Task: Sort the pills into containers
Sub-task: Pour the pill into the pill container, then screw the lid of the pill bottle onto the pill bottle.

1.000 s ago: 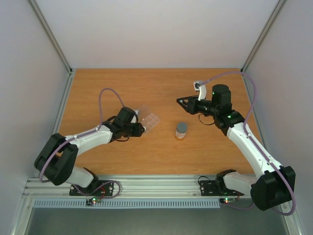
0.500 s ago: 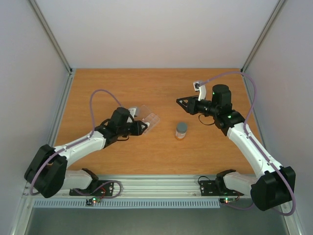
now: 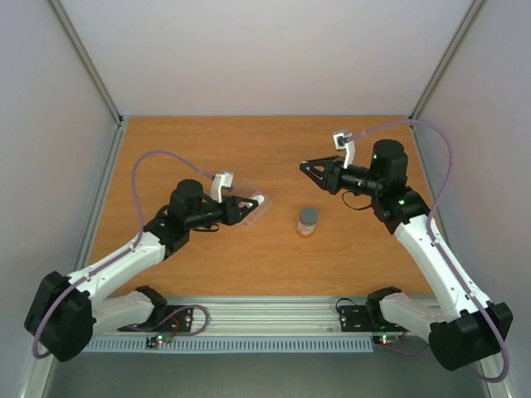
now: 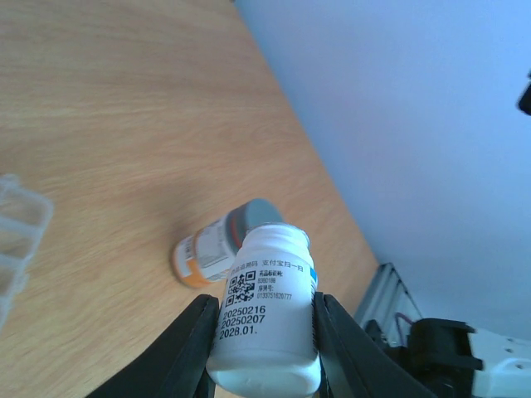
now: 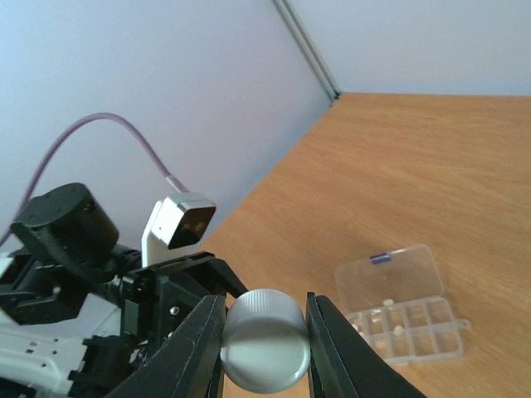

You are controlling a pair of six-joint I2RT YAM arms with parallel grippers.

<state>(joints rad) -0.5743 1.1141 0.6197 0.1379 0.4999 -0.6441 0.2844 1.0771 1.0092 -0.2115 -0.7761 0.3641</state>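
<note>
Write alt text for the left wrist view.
The left gripper clamps an uncapped white plastic bottle with a printed black code label. Behind it, a small grey-capped, orange-based bottle stands on the wooden table; the corner of a clear plastic pill box shows at left.

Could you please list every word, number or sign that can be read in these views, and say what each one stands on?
"20250216": white bottle, top large line of its label.
"2028.01.": same label, next line.
QR code and fine print beside it: too small to read.
Label of the grey-capped bottle: blurred, unreadable.
Blue mark on the pill box lid: too small to read.
</note>
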